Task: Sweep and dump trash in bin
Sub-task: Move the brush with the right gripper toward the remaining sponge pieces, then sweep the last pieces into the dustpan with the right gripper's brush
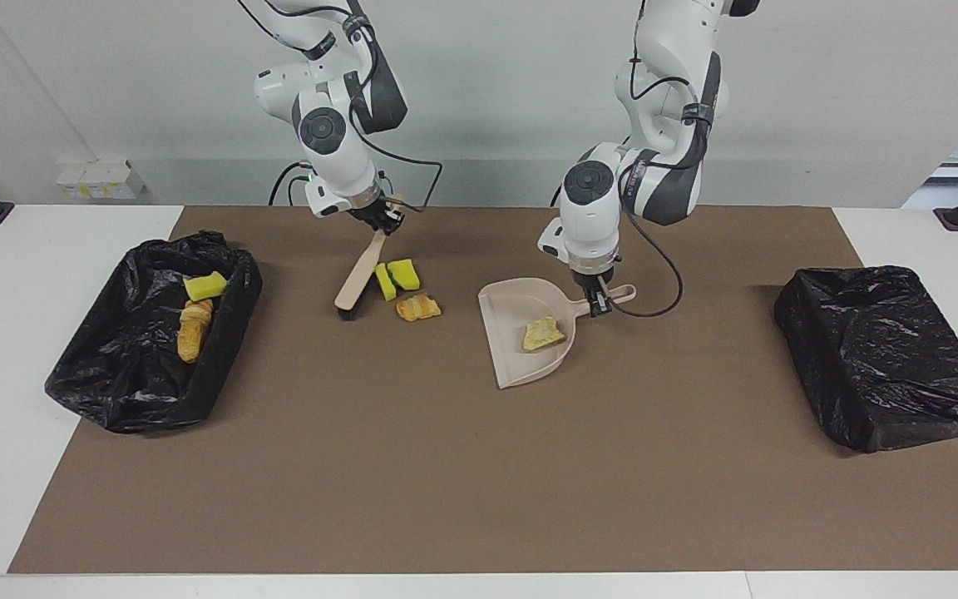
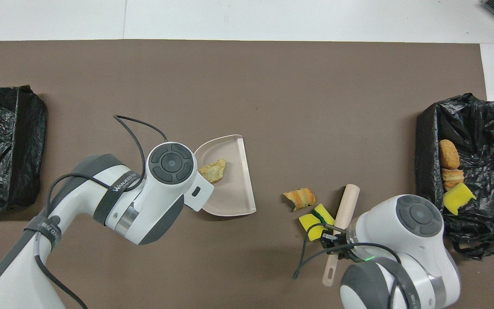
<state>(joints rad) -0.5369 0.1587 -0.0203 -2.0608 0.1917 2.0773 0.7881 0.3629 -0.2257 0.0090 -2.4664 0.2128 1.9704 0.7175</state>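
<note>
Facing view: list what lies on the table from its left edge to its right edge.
Bin holding trash → brush → yellow sponge pieces → orange bread lump → dustpan with a bread piece in it → black-bagged bin.

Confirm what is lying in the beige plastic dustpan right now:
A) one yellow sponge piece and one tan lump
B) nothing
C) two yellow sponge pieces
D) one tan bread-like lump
D: a single tan bread-like lump sits alone in the beige plastic dustpan; the two yellow sponge pieces lie on the mat beside the brush.
</note>
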